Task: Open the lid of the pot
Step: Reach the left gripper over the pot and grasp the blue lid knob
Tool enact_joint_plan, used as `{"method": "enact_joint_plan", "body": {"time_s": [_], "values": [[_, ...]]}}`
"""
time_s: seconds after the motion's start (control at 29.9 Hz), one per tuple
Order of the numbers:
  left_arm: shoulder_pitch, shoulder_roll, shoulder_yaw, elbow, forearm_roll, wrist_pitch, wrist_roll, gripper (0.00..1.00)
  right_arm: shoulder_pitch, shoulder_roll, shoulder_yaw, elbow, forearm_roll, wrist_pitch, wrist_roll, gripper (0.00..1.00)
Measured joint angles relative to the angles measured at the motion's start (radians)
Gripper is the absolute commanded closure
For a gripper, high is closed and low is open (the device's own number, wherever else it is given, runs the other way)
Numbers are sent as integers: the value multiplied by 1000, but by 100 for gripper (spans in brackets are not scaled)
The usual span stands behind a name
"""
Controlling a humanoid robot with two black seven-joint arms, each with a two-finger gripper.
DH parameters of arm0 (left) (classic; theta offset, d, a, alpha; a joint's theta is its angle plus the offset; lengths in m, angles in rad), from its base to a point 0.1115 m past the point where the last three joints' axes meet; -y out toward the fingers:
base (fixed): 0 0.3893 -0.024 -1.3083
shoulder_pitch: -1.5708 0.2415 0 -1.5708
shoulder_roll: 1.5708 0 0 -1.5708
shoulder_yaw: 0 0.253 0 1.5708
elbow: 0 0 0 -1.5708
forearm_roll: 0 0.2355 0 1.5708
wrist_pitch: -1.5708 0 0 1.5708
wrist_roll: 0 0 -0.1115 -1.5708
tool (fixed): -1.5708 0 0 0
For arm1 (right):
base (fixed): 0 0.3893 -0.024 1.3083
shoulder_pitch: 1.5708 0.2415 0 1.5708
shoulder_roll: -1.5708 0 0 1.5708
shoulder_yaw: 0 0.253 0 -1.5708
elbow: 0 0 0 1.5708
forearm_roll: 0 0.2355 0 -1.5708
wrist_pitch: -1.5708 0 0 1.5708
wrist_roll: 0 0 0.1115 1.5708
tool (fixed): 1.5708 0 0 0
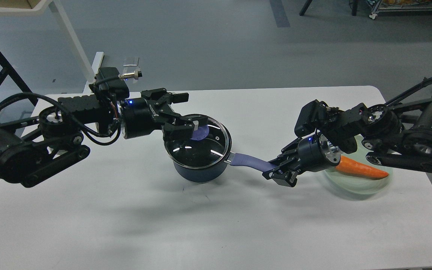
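Indoors: white table point(126, 232), grey floor point(208, 45); left end effector point(186, 125) spread over lid point(201, 144), right end effector point(279, 173) clamps pot point(201, 173) handle.

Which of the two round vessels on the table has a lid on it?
The pot, the dark navy saucepan with the glass lid. The pale green dish is uncovered and holds a carrot.

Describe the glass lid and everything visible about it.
The lid is a round disc of clear glass with a shiny steel rim and a flat purple-blue knob at its centre. It looks slightly tilted on the pot, raised toward the far side, and about as wide as it. The pot's dark inside shows through the glass, which carries small light reflections. The left gripper reaches in from the left with its fingers at the knob; whether they actually clamp it cannot be told. Nothing else touches the lid.
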Motion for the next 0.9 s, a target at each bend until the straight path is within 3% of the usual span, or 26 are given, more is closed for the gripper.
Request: {"method": "enact_joint_plan", "body": {"time_s": [0.67, 0.84, 0.9], "values": [[-1, -176, 52, 229, 161, 77, 1, 1, 3, 7, 2, 3, 0, 0, -1, 69], [5, -180, 60, 240, 163, 78, 1, 5, 4, 7, 2, 3, 0, 0, 0, 68], [6, -180, 66, 241, 163, 78, 1, 13, 5, 7, 2, 3, 0, 0, 0, 68]]}}
